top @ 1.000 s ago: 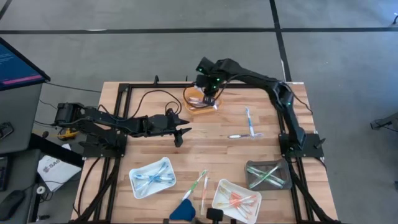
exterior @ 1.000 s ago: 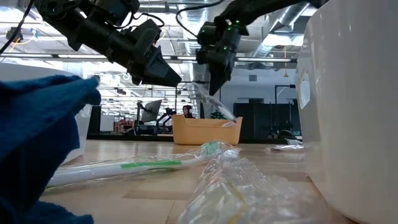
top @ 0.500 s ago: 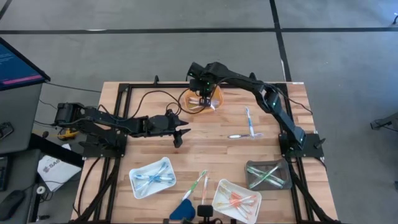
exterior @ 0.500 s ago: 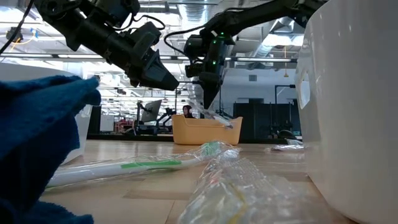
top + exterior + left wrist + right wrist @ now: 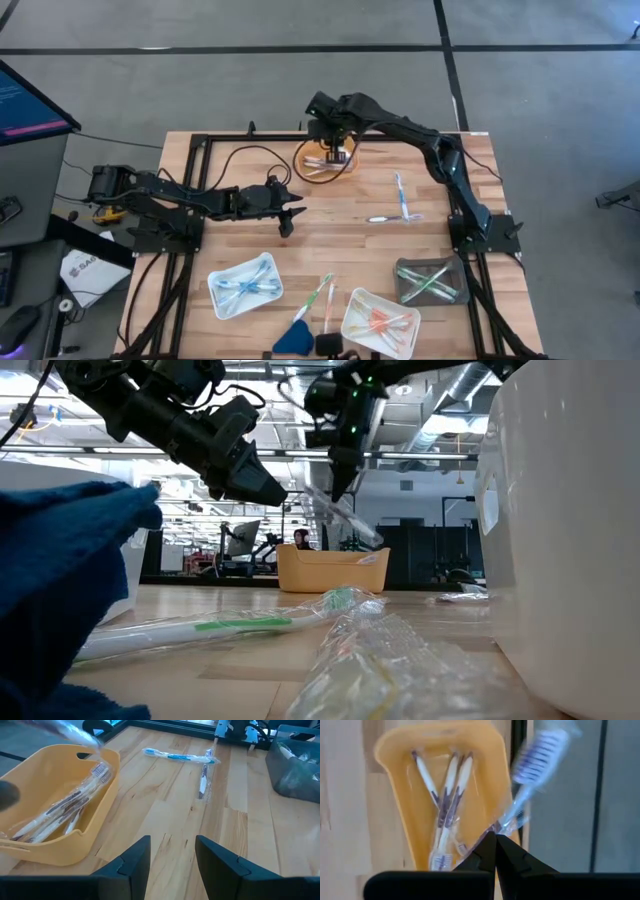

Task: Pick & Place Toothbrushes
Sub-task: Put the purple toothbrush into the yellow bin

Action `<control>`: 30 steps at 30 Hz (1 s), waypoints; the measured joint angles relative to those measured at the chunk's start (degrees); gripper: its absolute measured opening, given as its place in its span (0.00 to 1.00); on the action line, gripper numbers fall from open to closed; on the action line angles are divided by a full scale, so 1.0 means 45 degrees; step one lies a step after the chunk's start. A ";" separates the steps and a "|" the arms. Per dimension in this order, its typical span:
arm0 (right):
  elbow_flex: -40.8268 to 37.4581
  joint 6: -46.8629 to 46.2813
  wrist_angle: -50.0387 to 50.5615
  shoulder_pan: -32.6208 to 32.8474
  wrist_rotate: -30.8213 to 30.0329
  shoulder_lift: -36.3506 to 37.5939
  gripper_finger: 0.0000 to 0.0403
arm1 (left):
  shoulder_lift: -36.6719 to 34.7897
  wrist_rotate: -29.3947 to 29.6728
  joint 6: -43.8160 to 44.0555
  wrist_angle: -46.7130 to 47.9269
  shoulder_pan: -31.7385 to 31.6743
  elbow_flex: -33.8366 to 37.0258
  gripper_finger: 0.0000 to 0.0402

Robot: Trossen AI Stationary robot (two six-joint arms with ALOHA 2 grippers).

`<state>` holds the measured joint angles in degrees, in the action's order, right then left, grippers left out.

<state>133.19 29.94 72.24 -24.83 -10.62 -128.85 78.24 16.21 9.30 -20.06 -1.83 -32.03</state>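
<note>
Right gripper [image 5: 338, 152] clamped on a wrapped toothbrush [image 5: 532, 775], lifted higher than half a second ago and shifted toward 12 o'clock, now above the yellow tray [image 5: 325, 166] at the table's 12 o'clock edge. Probably about to drop it among those already inside. Left gripper [image 5: 292, 212] parted, empty, waiting near 9 o'clock of centre. Loose toothbrushes [image 5: 402, 195] at 3 o'clock unsorted.

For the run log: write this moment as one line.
right gripper: shut on wrapped toothbrush, above yellow tray | left gripper: open, idle mid-table | loose toothbrushes on table
</note>
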 joint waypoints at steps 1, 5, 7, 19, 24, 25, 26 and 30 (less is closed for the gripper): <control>0.0000 0.0315 -0.0046 0.0005 0.0008 0.0138 0.00 | 0.0000 0.0000 0.0000 0.0001 0.0000 0.0000 0.37; 0.0000 0.1740 -0.0208 0.0026 0.0057 0.0287 0.00 | 0.0000 0.0000 0.0000 0.0012 -0.0005 0.0000 0.37; 0.0000 0.1985 -0.0253 0.0015 0.0222 0.0266 0.00 | 0.0000 0.0000 0.0000 0.0040 0.0000 0.0000 0.37; -0.0026 0.1674 -0.0583 -0.0008 0.0505 0.0237 0.00 | 0.0000 0.0002 0.0000 0.0168 -0.0005 0.0000 0.37; -0.0502 0.1669 -0.0824 -0.0018 0.0939 0.0237 0.00 | 0.0000 0.0000 0.0000 0.0186 -0.0005 0.0000 0.37; -0.0646 0.1669 -0.0912 -0.0061 0.0939 0.0237 0.00 | 0.0000 0.0000 0.0000 0.0194 -0.0005 0.0000 0.37; -0.0770 0.1664 -0.0924 -0.0096 0.0963 0.0230 0.00 | 0.0000 0.0000 0.0000 0.0209 -0.0005 0.0000 0.37; -0.1157 0.1668 -0.0985 -0.0319 0.0957 0.0222 0.00 | 0.0005 0.0000 0.0000 0.0229 -0.0005 0.0000 0.37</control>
<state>127.98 37.45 67.81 -26.26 -6.31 -127.85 78.26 16.21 9.30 -19.03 -1.85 -32.03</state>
